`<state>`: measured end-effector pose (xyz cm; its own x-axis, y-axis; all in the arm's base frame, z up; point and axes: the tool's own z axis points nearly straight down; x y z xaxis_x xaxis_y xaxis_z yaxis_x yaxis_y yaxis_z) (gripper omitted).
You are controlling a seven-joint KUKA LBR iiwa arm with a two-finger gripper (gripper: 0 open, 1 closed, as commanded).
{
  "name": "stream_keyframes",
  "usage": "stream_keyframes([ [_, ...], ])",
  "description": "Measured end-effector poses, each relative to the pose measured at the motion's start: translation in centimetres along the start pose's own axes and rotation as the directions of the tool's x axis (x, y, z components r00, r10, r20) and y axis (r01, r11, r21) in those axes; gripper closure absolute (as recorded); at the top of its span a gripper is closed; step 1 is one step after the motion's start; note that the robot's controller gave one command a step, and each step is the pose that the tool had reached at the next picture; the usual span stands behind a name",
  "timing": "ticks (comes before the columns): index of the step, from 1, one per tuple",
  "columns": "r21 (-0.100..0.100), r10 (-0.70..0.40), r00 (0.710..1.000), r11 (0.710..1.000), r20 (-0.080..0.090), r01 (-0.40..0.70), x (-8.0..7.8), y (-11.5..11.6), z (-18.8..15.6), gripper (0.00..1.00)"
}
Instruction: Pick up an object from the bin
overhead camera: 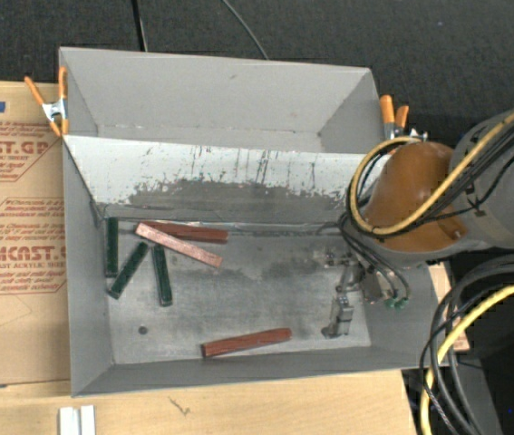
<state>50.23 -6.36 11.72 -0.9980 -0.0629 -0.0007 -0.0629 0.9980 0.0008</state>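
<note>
The gripper (334, 326) hangs low over the right side of the bin (216, 98), close to the floor. Its slim metal tip merges with the grey behind it, so I cannot tell whether it is released or clenched, and nothing can be made out in its grasp. The orange cover (411, 193) and looping cables (392, 166) hide the wrist above it. Nearest lies a red-brown bar (246, 342) flat by the front wall, just left of the gripper and apart from it. Farther left, a pink bar (179, 244) crosses over a darker red bar (204, 235), partly covering it. Three dark green bars (128, 268) lie near the left wall.
</note>
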Motion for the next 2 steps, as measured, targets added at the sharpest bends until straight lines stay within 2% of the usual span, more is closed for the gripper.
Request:
stream_keyframes([
  [1, -0.003, -0.288, 0.958, 0.958, -0.002, 0.288, 1.63, 9.59, 1.15, 1.0],
  [2, 0.0, -0.283, 0.959, 0.959, -0.001, 0.283, 1.59, 9.3, 1.14, 0.0],
])
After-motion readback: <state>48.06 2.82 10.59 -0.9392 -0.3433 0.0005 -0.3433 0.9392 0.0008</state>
